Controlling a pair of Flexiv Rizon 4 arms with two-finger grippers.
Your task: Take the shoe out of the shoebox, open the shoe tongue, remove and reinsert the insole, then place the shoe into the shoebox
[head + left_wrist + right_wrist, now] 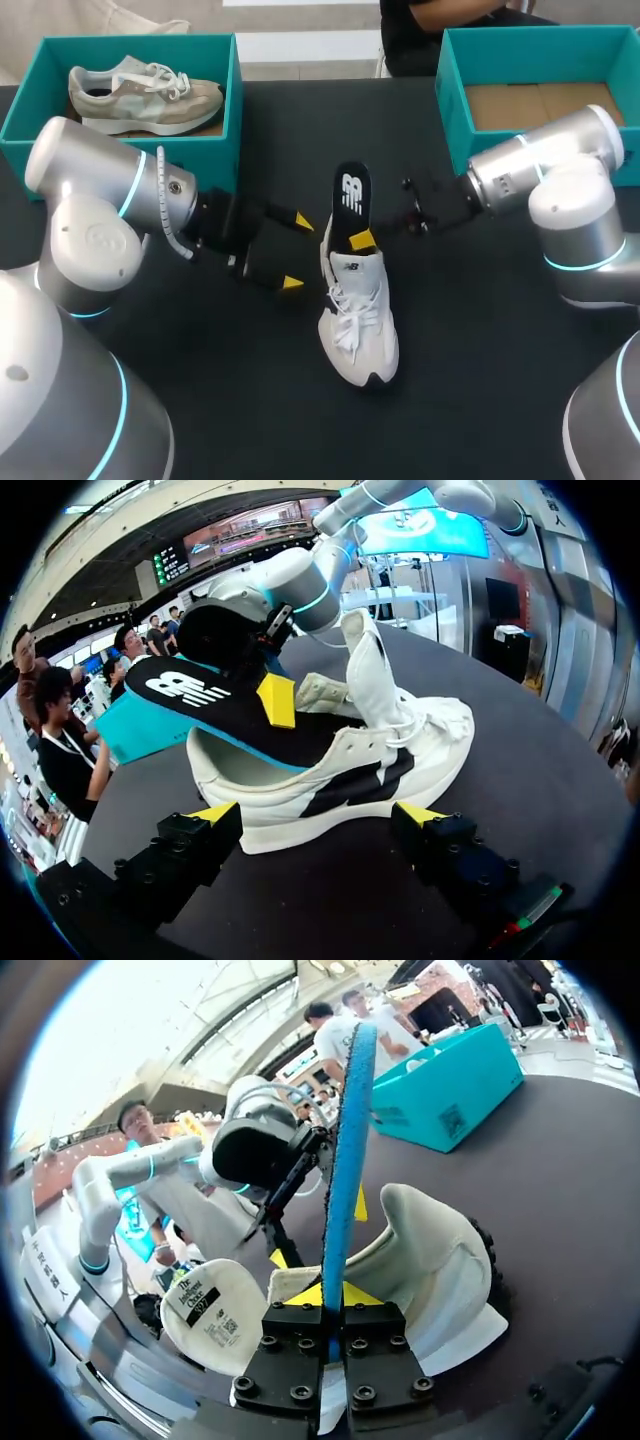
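A white shoe with black accents lies on the dark table, toe toward me. Its black insole with a blue underside stands half out of the heel opening. My right gripper is shut on the insole, pinching it just above the shoe's collar. The right wrist view shows the insole edge-on between my gripper's closed fingers, with the shoe below. My left gripper stands open just left of the shoe, touching nothing. In the left wrist view the shoe lies ahead of the open left gripper, tongue pulled up.
A teal shoebox at the back left holds a beige shoe. A second teal shoebox at the back right shows only its cardboard floor. Bare table lies in front of the white shoe.
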